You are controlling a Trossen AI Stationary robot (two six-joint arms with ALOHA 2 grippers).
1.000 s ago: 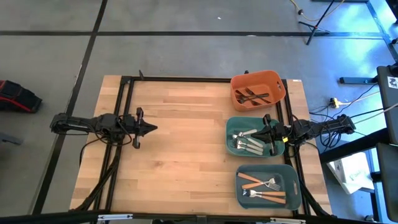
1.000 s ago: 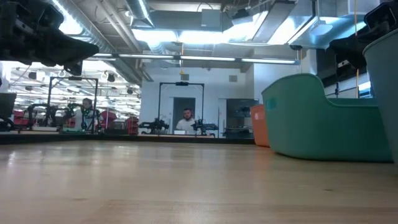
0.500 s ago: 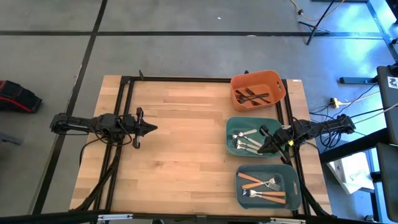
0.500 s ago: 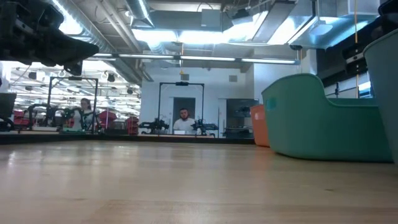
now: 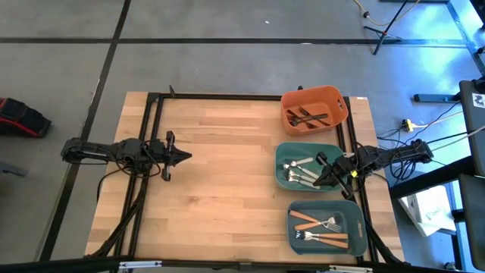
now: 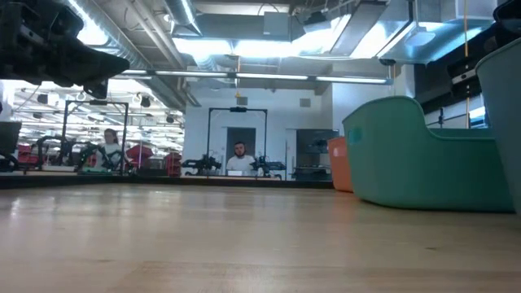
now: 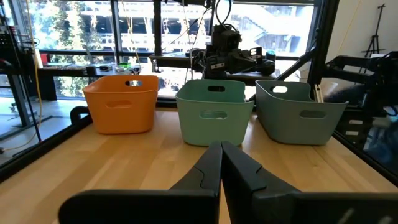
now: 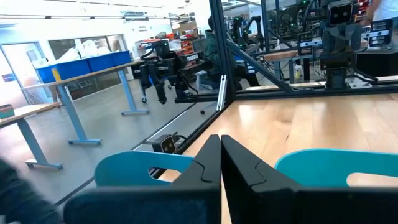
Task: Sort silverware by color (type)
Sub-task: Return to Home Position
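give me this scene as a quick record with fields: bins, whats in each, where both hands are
surface: wooden table
bin layout: three bins in a column along the table's right side
orange bin: black forks
green bin: silver forks
dark blue bin: orange-handled forks
left hand: shut, empty, over the table's left part, apart from the bins
right hand: shut, nothing seen in it, over the green bin's right part
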